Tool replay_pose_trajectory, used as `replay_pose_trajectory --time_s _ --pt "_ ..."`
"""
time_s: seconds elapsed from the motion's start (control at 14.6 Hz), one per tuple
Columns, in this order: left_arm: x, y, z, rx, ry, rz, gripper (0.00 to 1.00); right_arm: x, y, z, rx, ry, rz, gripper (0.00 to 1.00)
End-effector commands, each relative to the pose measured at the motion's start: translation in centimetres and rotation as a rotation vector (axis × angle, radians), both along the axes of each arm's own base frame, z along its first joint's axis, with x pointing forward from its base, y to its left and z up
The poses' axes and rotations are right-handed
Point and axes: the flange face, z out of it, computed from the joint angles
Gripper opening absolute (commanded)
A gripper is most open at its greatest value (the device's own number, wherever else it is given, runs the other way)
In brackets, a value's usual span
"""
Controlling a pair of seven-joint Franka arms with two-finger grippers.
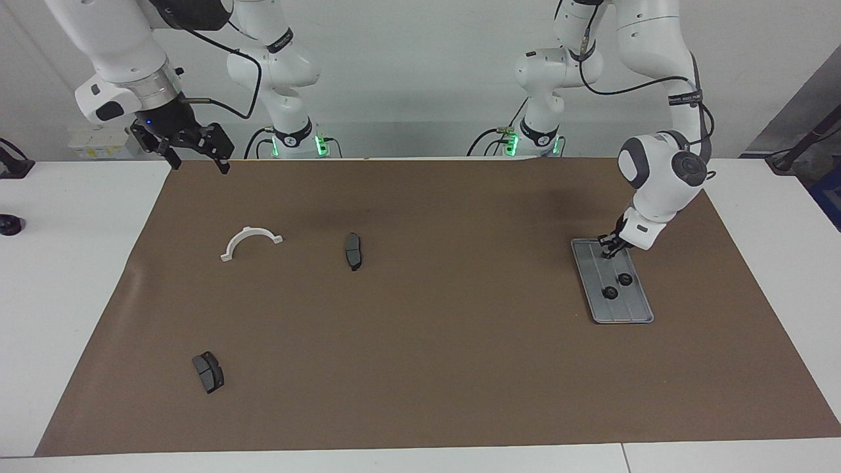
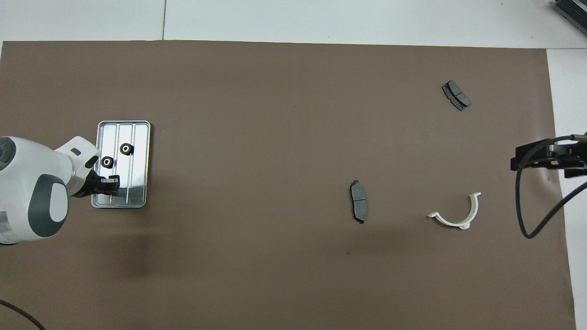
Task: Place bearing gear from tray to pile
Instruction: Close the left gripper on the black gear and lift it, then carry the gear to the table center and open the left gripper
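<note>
The silver ridged tray [image 1: 627, 310] [image 2: 139, 137] lies on the brown mat toward the left arm's end. Two black bearing gears [image 1: 610, 293] [image 2: 107, 161] [image 2: 126, 148] sit in it. My left gripper [image 1: 607, 253] [image 2: 110, 180] is down in the tray's end nearer the robots, shut on a small dark piece that its fingers mostly hide. The pile lies toward the right arm's end: a white half-ring bracket [image 1: 251, 230] [image 2: 451, 222] and two dark brake pads [image 1: 353, 250] [image 1: 208, 372]. My right gripper [image 1: 195, 150] [image 2: 545, 158] waits open, raised over the mat's corner near the bracket.
The brown mat [image 1: 427, 368] covers most of the white table. A small black object [image 1: 10, 225] sits on the bare table at the right arm's end. A black cable [image 2: 527, 215] hangs from the right arm over the mat's edge.
</note>
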Motion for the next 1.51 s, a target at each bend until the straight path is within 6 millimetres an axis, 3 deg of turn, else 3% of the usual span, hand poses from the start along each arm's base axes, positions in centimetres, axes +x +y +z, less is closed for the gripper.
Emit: replay_pose_trajectory --time_s 0.0,0.21,0.48,0.62,0.76,1.1,1.3,1.44 --pt "-0.7 -0.2 0.4 -0.003 -0.02 0.015 0.02 -0.8 -0.3 0.0 0.004 -0.008 -0.017 1.0" --pt "0.3 -0.4 1.2 -0.001 -0.032 0.012 0.0 -0.8 -0.3 0.0 0.004 -0.01 -0.017 1.0" --pt "3.6 -3.5 3.9 -0.01 -0.041 -0.001 0.0 -0.8 -0.3 -0.1 0.004 -0.007 -0.017 1.0" --pt "5.1 -7.4 5.6 -0.006 -0.049 0.023 0.0 -0.8 -0.5 -0.1 0.005 -0.007 -0.02 1.0" --pt "5.2 -12.3 6.3 -0.006 -0.074 0.061 0.0 -0.8 -0.7 -0.1 0.005 -0.005 -0.022 1.0" --pt "3.1 -27.2 8.1 -0.037 -0.143 0.172 0.0 -0.9 -0.7 -0.3 0.005 -0.002 -0.023 1.0" --pt "1.5 -33.5 8.4 -0.139 -0.192 0.198 0.0 -0.9 -0.8 -0.4 0.005 -0.001 -0.025 1.0" --pt "0.6 -37.3 7.5 -0.22 -0.231 0.233 0.0 -1.1 -0.8 -0.3 0.006 -0.002 -0.025 1.0"
